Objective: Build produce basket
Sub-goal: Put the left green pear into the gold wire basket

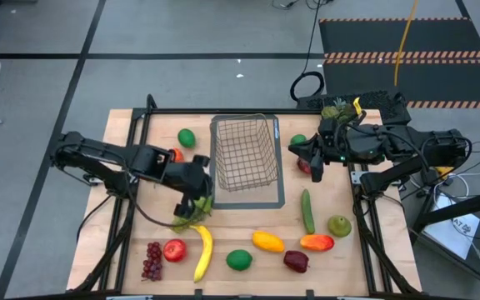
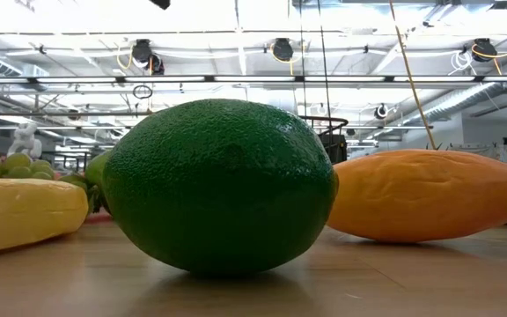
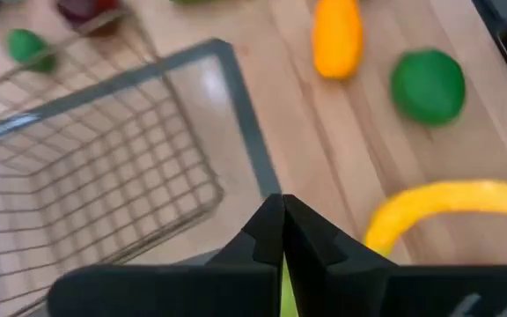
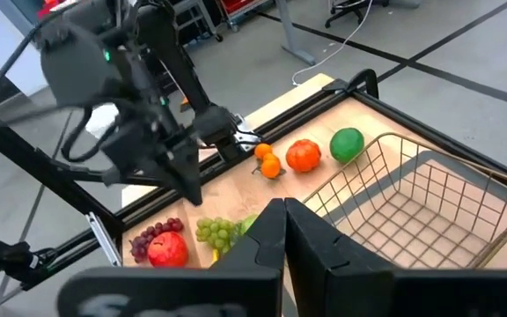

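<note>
Left gripper (image 1: 197, 198) sits just left of the basket (image 1: 245, 158)'s near corner, over the green grapes (image 1: 192, 215), fingers pressed together, holding nothing. Basket empty, so I'm at the first pick: open, drop onto grapes. Right gripper (image 1: 309, 158) waits closed at the basket's right.

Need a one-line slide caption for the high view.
Empty wire basket mid-table, produce scattered around it; left tool shut over green grapes, right tool shut beside the basket.
</note>
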`<control>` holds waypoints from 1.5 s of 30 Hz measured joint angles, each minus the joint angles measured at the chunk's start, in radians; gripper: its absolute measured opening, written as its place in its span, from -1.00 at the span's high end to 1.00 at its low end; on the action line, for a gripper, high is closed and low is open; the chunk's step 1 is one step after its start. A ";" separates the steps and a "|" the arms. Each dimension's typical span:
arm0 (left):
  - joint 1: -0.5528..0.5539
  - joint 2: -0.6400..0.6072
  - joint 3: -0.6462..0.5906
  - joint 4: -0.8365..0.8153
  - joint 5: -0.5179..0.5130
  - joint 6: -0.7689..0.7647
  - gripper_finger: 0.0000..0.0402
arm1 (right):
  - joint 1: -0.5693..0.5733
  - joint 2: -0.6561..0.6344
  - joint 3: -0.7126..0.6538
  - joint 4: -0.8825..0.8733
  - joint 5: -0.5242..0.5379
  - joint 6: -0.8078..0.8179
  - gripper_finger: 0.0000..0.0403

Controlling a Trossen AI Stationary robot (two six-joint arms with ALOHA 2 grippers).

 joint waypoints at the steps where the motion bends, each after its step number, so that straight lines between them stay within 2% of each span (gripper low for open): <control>1: -0.010 0.007 -0.007 -0.004 0.003 0.013 0.92 | 0.000 0.000 0.000 0.000 0.000 0.000 1.00; 8: -0.088 0.123 -0.012 -0.005 0.006 0.130 0.75 | 0.000 0.000 0.000 0.000 -0.013 0.052 1.00; 17: -0.123 0.261 -0.012 -0.021 0.035 0.171 0.48 | 0.009 0.000 0.000 -0.018 -0.179 0.080 1.00; 28: -0.106 0.342 -0.012 -0.181 0.061 0.196 0.23 | 0.009 -0.025 0.000 -0.061 -0.185 0.077 1.00; 32: -0.072 0.340 -0.021 -0.246 0.113 0.173 0.22 | 0.009 -0.050 0.000 -0.082 -0.220 0.080 1.00; 37: -0.020 0.243 -0.121 -0.254 0.128 0.183 0.25 | 0.009 -0.076 0.000 -0.083 -0.235 0.077 1.00; 45: 0.040 0.109 -0.268 -0.172 0.129 0.306 0.57 | 0.009 -0.080 0.000 -0.105 -0.235 0.046 1.00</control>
